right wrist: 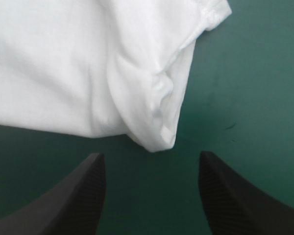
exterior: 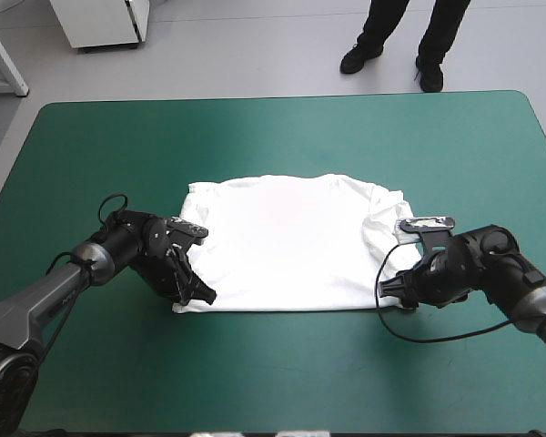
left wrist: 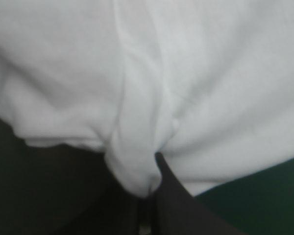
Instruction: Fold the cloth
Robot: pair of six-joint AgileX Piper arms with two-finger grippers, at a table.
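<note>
T-shirt [exterior: 282, 246] lies flat at centre of frame in high view, on teal-green table [exterior: 282, 373]. L gripper [exterior: 198, 293] is at shirt's lower-left corner, jaws nearly closed, pinching a fold of cloth. R gripper [exterior: 391, 289] is at lower-right corner, jaws wide apart, shirt corner just ahead, not touching.

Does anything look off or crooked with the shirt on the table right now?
Slightly. The T-shirt lies mostly flat, but its right edge is bunched and the near right corner curls up. The left gripper pinches the near left corner; the right gripper is open, short of its corner.
</note>
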